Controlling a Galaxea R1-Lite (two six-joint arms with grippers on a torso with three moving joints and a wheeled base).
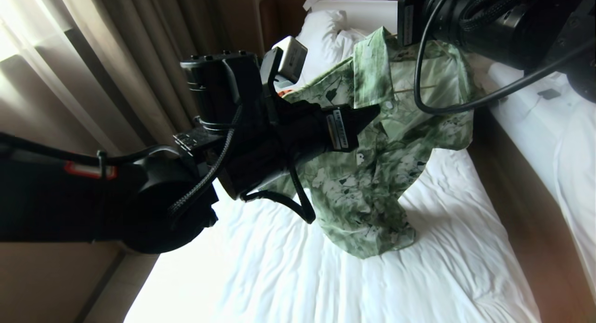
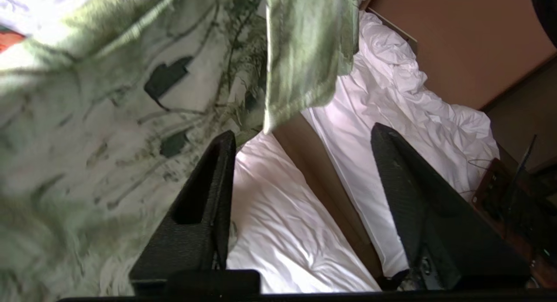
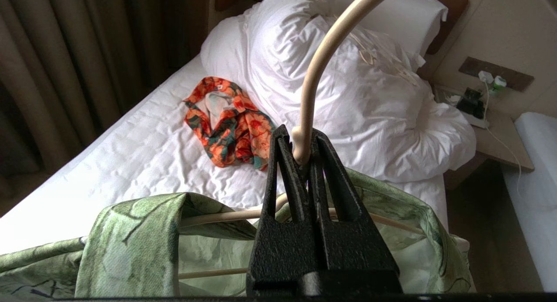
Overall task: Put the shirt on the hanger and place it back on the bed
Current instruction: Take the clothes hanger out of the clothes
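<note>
The green leaf-print shirt hangs in the air over the bed, draped on the cream hanger. The hanger's bars show inside the collar opening. My right gripper is shut on the base of the hanger's hook and holds it up; in the head view only its arm shows, at the top right. My left gripper is open with nothing between its fingers. It sits close beside the shirt's front, at chest height.
An orange patterned garment lies on the sheet near the bunched duvet. A second white bed runs along the right past a strip of brown floor. Curtains hang on the left. A nightstand holds chargers.
</note>
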